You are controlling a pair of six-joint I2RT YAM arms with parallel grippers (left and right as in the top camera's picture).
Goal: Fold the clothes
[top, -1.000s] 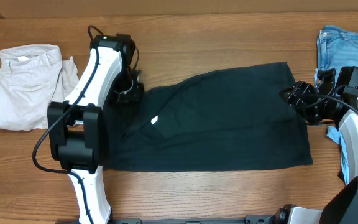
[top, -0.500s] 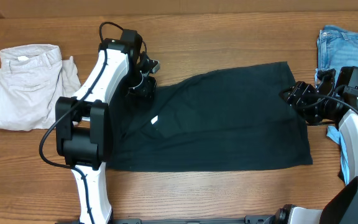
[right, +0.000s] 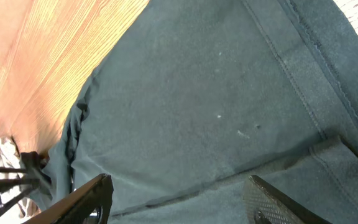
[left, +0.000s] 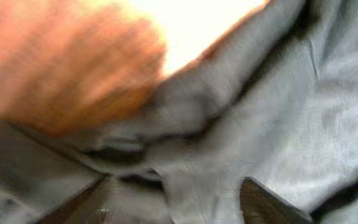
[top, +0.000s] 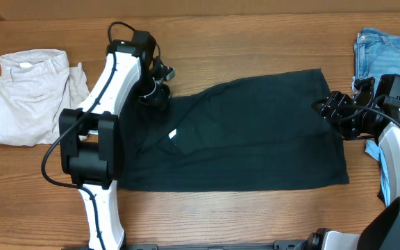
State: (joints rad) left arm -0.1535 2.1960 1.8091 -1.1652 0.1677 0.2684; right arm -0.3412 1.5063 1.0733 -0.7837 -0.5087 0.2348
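Note:
The black T-shirt (top: 255,139) lies flat across the middle of the table, with a small white tag (top: 173,134) showing and no lettering in view. My left gripper (top: 158,94) is at its upper left corner. In the blurred left wrist view its jaws (left: 179,205) stand wide apart with bunched black cloth (left: 278,112) between them. My right gripper (top: 325,107) is at the shirt's right edge. In the right wrist view it (right: 179,202) is open well above the cloth (right: 197,93) near a hem seam.
Beige trousers (top: 33,97) lie crumpled at the far left. Light-blue jeans (top: 387,52) lie at the far right corner, behind my right arm. Bare wooden table (top: 242,42) shows behind and in front of the shirt.
My left gripper moved up and to the right along the shirt's upper left corner, then settled slightly back. The corner cloth shifted with it. My right arm has not moved.

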